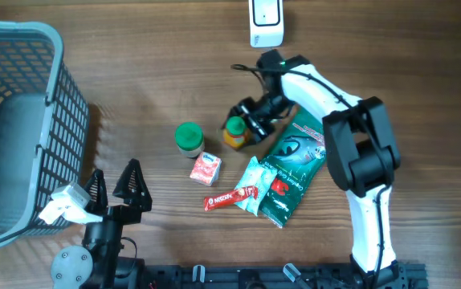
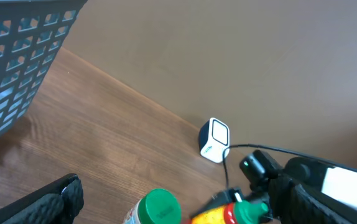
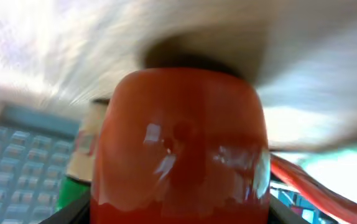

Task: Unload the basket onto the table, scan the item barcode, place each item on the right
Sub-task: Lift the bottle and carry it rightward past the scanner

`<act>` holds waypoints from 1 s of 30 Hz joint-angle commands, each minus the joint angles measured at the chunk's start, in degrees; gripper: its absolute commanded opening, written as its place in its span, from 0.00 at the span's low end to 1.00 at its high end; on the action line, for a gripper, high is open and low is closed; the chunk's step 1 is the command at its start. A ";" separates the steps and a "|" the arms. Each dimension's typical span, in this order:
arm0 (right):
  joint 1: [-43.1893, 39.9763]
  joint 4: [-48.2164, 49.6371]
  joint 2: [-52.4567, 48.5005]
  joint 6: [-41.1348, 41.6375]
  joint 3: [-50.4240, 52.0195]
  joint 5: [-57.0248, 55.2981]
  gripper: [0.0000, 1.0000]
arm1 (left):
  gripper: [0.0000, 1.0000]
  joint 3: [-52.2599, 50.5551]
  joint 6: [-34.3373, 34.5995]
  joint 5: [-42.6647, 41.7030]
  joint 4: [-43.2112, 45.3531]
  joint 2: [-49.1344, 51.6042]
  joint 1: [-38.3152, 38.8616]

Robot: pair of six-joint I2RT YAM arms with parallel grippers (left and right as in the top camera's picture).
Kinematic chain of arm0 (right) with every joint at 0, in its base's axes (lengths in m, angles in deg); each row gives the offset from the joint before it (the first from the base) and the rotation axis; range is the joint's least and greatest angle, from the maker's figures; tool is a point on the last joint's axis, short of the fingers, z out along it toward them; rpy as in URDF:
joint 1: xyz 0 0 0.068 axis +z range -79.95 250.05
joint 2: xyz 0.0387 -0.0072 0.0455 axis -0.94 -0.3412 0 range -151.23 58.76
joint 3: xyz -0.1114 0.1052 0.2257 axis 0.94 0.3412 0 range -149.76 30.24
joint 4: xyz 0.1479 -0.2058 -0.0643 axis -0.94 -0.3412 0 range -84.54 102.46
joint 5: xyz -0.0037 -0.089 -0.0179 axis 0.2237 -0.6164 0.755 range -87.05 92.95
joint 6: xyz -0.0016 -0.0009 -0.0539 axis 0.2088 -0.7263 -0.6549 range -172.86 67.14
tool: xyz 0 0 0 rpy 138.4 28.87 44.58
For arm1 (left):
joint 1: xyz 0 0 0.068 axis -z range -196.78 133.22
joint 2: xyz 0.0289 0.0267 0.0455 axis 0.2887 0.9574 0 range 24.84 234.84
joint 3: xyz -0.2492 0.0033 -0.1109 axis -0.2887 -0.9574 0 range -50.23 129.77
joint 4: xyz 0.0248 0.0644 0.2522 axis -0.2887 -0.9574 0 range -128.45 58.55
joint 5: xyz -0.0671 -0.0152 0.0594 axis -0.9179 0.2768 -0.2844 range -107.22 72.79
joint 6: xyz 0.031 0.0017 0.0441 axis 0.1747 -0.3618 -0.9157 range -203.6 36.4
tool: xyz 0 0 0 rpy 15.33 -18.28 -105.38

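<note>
Wooden table (image 1: 134, 88), brown wall behind in the left wrist view. Target looks like the orange bottle (image 1: 233, 135) with a green cap, standing mid-table in the item cluster, just right of the green-lid jar (image 1: 189, 138).

The right gripper (image 1: 242, 127) is at the bottle with its jaws on either side. The bottle fills the right wrist view (image 3: 178, 143). The pads are actually pinching it, not just bracketing it. The left gripper (image 1: 114, 186) is spread wide and holds nothing, high up near the grey basket (image 1: 62, 104) and well apart from the items.

Judgement on doing the step well:
- Squeeze the body squarely below the cap, since the glossy round side may slip or twist.
- Lift straight up so the jar doesn't get clipped.
- Carry it to the white scanner (image 1: 266, 20) at the far table edge.
- Turn the bottle until the barcode faces the scanner window. No barcode is visible in any view, so some rotation is probably needed.

Other items are a small pink box (image 1: 206, 168), a red stick sachet (image 1: 232, 197), teal packets (image 1: 254, 183) and a dark green bag (image 1: 295, 168) partly under the right arm.

Writing: the white lettering on the red sachet may read Nescafe, but it's too small to be sure. The bag has a white print that seems to read Comfort Grip, but the rest of it can't be read. The bottle label can't be read either, as the wrist view is blurred.
</note>
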 commanded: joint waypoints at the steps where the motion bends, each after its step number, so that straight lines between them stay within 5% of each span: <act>1: -2.16 -8.48 7.32 2.05 0.37 -7.15 0.50 | 1.00 -0.66 -0.44 -0.87 0.13 -0.15 0.26; 10: -2.93 -28.65 17.51 -0.59 0.39 -15.63 0.56 | 1.00 -0.66 -0.44 -0.87 0.13 -0.15 0.26; 15: -1.86 -29.27 20.06 -10.29 1.75 -14.47 0.47 | 1.00 -0.66 -0.44 -0.87 0.13 -0.15 0.26; 25: -1.16 -29.27 21.14 -14.53 3.87 -22.34 0.44 | 1.00 -0.63 -0.44 -0.87 0.13 -0.15 0.26; 30: -1.16 -29.14 29.33 -4.98 3.87 -34.16 0.43 | 1.00 -0.66 -0.44 -0.87 0.13 -0.15 0.26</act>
